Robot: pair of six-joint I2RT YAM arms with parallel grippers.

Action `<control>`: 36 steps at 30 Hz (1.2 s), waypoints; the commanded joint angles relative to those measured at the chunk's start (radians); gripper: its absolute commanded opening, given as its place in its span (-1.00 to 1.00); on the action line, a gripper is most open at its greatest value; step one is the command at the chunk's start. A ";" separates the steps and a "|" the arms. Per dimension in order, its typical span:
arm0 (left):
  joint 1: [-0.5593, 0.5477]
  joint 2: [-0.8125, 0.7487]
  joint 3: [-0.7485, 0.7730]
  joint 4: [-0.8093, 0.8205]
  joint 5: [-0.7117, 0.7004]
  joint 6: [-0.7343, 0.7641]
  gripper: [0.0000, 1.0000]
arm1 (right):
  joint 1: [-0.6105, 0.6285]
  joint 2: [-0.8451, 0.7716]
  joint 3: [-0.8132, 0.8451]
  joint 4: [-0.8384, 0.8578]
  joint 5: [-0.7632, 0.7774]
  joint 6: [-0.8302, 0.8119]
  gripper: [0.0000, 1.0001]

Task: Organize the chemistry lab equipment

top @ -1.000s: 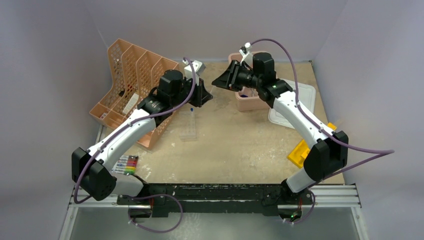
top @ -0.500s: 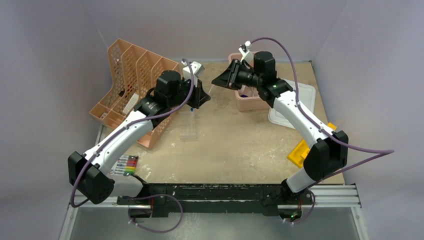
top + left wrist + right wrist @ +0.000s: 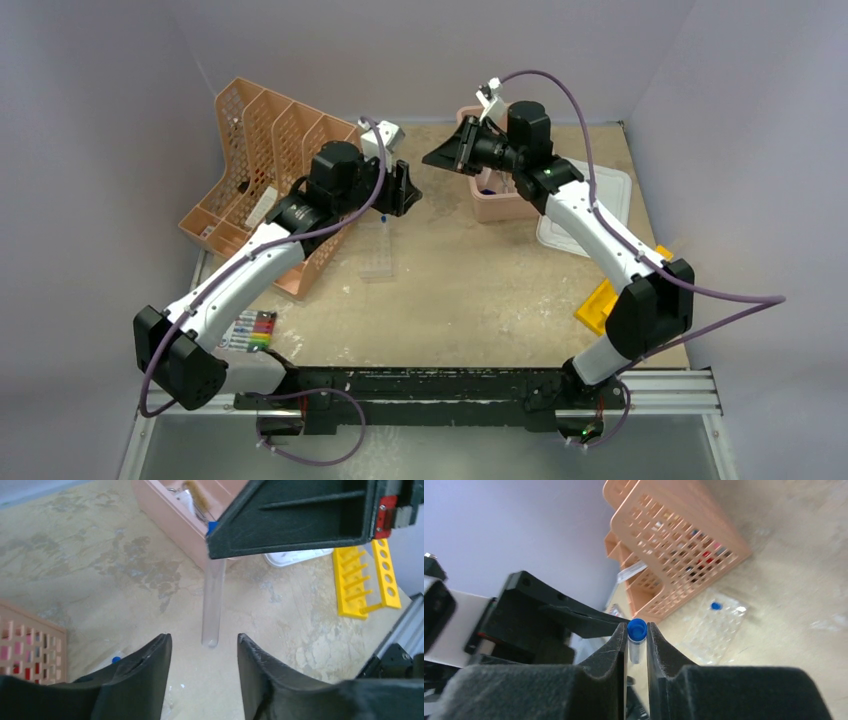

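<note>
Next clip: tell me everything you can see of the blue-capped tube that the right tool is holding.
The tube is slim, clear, plastic or glass by its look, with a rounded closed end and a blue cap; it looks empty. The right tool is shut on it at its capped end, holding it in the air above the table. Its free end points into the gap of the open left tool, which does not touch it.

ahead of left gripper — tube, right gripper block
</note>
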 commanded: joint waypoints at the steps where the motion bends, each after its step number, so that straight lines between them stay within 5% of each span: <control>1: 0.003 -0.068 0.010 0.041 -0.142 -0.007 0.08 | -0.003 -0.073 -0.011 0.096 0.125 -0.204 -0.74; 10: 0.006 -0.110 0.083 0.002 -0.449 -0.150 0.14 | 0.053 -0.137 -0.110 0.191 0.422 -0.486 -0.71; 15: 0.007 -0.137 0.153 -0.083 -0.612 -0.235 0.14 | 0.254 -0.147 -0.169 0.264 0.769 -0.631 -0.73; 25: 0.007 -0.306 0.152 -0.281 -0.908 -0.258 0.14 | 0.546 0.005 -0.223 0.404 1.204 -0.605 -0.73; 32: 0.009 -0.365 0.126 -0.426 -1.178 -0.353 0.18 | 0.616 0.123 -0.211 0.449 1.253 -0.569 -0.74; 36: 0.009 -0.360 0.128 -0.433 -1.182 -0.372 0.19 | 0.632 0.163 -0.212 0.495 1.236 -0.558 -0.75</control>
